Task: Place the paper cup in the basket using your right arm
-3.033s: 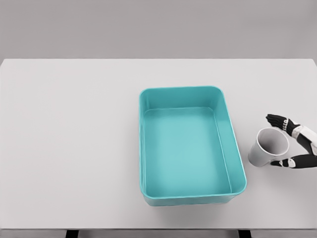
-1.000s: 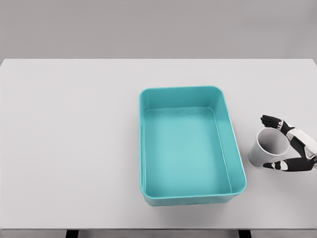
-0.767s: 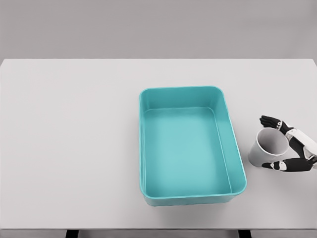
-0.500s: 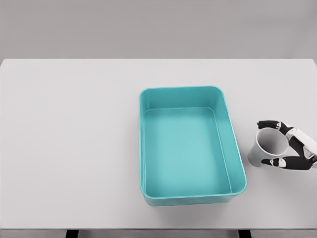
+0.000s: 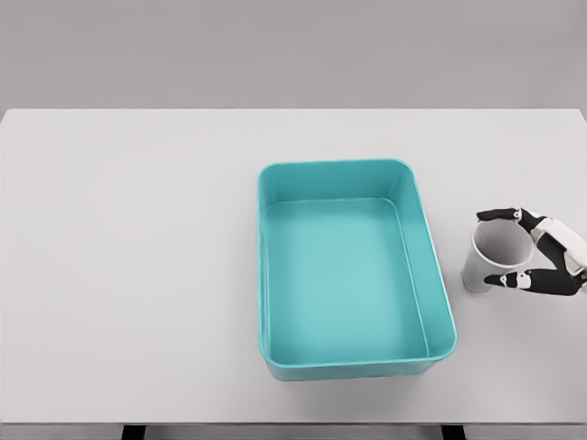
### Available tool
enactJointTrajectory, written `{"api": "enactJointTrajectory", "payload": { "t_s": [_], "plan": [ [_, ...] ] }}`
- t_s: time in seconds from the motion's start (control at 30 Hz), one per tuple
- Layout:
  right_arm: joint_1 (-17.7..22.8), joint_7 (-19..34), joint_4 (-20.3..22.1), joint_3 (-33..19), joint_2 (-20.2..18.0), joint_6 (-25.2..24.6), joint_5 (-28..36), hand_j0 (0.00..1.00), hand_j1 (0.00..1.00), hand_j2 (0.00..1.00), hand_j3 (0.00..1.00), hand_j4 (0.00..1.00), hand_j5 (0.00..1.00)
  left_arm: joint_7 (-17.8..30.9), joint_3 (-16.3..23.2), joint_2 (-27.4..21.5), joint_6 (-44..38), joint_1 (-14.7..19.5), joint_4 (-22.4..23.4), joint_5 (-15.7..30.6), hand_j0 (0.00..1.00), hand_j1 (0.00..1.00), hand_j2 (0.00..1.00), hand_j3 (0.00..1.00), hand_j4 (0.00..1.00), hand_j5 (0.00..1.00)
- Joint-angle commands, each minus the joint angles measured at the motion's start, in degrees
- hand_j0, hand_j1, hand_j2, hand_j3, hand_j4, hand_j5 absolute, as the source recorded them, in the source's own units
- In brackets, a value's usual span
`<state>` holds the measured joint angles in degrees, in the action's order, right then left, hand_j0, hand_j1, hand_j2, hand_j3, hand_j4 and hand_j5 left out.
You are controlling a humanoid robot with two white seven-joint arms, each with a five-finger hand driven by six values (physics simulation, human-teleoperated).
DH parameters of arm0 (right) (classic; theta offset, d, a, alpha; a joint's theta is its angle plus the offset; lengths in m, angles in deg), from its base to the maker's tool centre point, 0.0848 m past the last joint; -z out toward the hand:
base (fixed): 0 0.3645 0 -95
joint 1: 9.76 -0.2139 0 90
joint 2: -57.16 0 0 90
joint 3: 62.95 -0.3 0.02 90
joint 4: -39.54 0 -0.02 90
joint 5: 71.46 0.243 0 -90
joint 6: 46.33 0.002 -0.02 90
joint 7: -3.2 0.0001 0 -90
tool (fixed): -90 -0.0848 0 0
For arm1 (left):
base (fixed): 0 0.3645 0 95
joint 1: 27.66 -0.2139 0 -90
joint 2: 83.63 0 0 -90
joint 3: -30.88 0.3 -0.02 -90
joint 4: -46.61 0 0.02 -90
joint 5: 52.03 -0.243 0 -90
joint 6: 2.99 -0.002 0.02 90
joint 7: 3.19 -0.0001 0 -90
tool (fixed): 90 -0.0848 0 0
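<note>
Right hand (image 5: 539,250) wrapped around white paper cup (image 5: 492,256) at the table's right edge.

Fingers (image 5: 498,215) curled over the far rim, thumb pressed against the near side, clamping the cup between them. Cup upright, mouth open toward the camera, base close over the white table (image 5: 138,257), contact with the surface unclear. Just beside the right wall of the teal rectangular basket (image 5: 440,284), outside it, not touching. Basket mid-table, long side running away from the camera.
</note>
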<state>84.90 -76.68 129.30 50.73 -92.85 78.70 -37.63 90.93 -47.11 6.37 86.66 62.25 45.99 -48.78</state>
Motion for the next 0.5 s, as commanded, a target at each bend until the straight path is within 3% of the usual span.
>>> {"api": "enactJointTrajectory", "payload": {
  "t_s": [0.0,0.47],
  "plan": [
    [0.00,-0.01,0.15,-0.04,-0.11,-0.03,0.26,0.70,0.70,0.70,0.70,0.70,0.70,0.01,-0.05,0.00,0.00,0.00,0.00,0.00,1.00,1.00,1.00,1.00,1.00,1.00],
    [-5.80,-0.01,1.91,0.57,1.56,-0.03,0.09,0.70,0.70,0.70,0.70,0.70,0.70,0.01,0.04,0.00,0.00,0.00,0.00,0.00,1.00,1.00,1.00,1.00,1.00,1.00]
  ]
}}
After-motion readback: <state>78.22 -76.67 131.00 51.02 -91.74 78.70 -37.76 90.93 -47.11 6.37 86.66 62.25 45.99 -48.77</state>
